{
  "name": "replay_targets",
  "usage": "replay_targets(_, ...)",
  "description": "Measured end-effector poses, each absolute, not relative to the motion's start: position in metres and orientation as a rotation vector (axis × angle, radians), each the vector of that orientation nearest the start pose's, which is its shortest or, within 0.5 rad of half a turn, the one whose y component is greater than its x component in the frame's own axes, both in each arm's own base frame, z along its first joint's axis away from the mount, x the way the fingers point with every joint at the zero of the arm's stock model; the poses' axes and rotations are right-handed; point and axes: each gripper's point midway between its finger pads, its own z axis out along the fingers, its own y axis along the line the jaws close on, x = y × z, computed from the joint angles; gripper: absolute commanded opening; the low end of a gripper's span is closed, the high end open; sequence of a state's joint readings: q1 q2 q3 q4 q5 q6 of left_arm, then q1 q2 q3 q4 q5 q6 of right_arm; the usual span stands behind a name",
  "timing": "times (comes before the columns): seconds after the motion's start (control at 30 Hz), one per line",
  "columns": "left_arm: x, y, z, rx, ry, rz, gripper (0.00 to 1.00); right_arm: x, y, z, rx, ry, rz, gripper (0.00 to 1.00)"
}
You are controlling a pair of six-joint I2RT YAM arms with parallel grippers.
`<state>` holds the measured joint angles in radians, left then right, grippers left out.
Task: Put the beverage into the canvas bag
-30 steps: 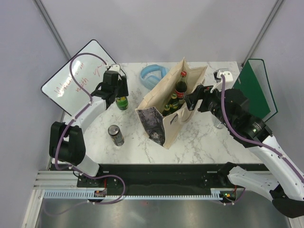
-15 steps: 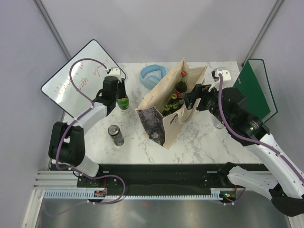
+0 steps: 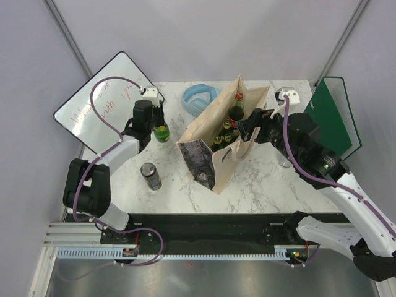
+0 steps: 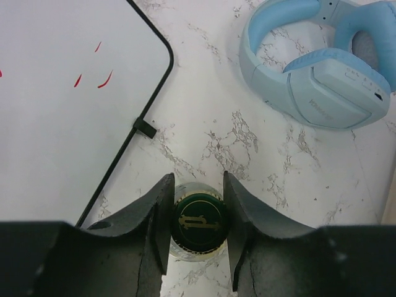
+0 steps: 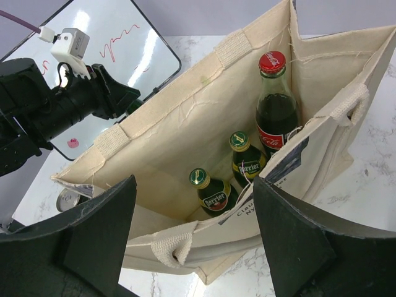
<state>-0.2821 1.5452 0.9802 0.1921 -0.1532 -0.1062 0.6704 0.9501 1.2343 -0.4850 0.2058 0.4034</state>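
Observation:
A green glass bottle (image 3: 161, 132) stands on the marble table (image 3: 260, 185) left of the canvas bag. In the left wrist view my left gripper (image 4: 198, 229) has its fingers pressed against both sides of the bottle's green cap (image 4: 199, 224). The beige canvas bag (image 3: 213, 154) stands upright at the table's middle with its mouth open (image 5: 185, 124). Inside it are a cola bottle (image 5: 275, 117) and two small green bottles (image 5: 213, 192). My right gripper (image 3: 247, 130) is wide open and empty, hovering over the bag's right rim (image 5: 195, 185).
A dark can (image 3: 150, 176) stands near the front left of the table. Blue headphones (image 3: 199, 98) lie at the back, also in the left wrist view (image 4: 322, 68). A whiteboard (image 3: 99, 105) leans off the left edge, a green board (image 3: 334, 117) at the right.
My left gripper has closed around the green bottle's cap. My right gripper has stayed almost still by the bag. The bag and its bottles have not moved.

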Motion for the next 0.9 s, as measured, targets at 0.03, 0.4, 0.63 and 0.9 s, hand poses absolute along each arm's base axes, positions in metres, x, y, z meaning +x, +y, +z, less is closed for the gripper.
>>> replay_targets(0.03,0.456,-0.109,0.168,0.071,1.937,-0.109,0.43,0.264,0.184,0.367,-0.089,1.804,0.592,0.83)
replay_targets(0.4,0.455,-0.11,0.163,0.077,1.926,-0.119,0.54,0.264,0.184,0.367,-0.089,1.804,0.592,0.83)
replay_targets(0.63,0.454,-0.11,0.156,0.076,1.927,-0.117,0.22,0.264,0.184,0.366,-0.089,1.805,0.591,0.83)
replay_targets(0.9,0.456,-0.11,0.156,0.078,1.92,-0.115,0.02,0.265,0.184,0.364,-0.09,1.808,0.59,0.83)
